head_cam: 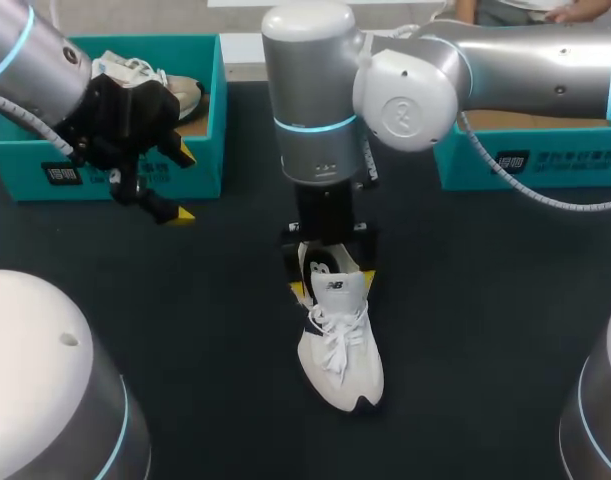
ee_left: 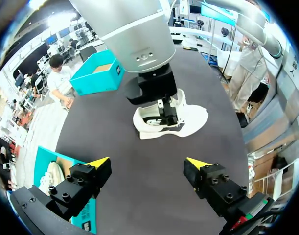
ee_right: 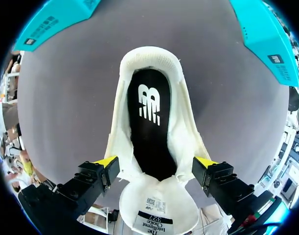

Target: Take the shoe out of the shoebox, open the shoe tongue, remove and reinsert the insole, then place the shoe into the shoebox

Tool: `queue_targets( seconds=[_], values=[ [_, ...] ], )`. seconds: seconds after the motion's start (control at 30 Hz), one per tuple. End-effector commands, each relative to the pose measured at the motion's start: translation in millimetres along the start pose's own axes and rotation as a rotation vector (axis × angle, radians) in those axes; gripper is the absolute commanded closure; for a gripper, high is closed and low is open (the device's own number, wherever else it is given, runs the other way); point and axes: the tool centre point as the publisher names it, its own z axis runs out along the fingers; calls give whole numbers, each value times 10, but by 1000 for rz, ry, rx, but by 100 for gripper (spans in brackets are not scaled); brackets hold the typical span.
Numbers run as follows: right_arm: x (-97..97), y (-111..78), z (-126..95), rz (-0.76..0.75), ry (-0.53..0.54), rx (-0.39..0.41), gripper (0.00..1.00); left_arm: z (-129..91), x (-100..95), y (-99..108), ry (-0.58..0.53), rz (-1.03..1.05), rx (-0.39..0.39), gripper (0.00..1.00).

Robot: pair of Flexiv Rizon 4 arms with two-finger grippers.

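White sneaker point(head_cam: 340, 350), mid-frame: tongue point(ee_right: 159, 213) laid open, black insole point(ee_right: 149, 122) exposed. Left gripper point(ee_left: 148, 162), right gripper point(ee_right: 156, 161): held open. Pinching out the insole is judged next.

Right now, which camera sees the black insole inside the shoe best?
The right wrist view: it looks straight into the shoe, showing the insole almost whole. The head view shows a small patch; the left wrist view, just a sliver.

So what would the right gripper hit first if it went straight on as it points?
Most likely the black insole inside the white shoe: the right gripper points straight into its opening. The tongue lies close under the gripper and might touch first; depth is unclear.
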Motion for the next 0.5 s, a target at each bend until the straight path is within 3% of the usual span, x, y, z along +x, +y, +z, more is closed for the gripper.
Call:
queue_targets(
  seconds=[0.03,0.2,0.5],
  values=[
    [-44,-149,-113,7,-8,-40,0,-3,11,12,-2,1,-1,0],
    [-43,-257,-235,12,-23,-82,0,-3,11,12,-2,1,-1,0],
    [-137,-447,-375,23,-26,-70,0,-3,11,12,-2,1,-1,0]
  ],
)
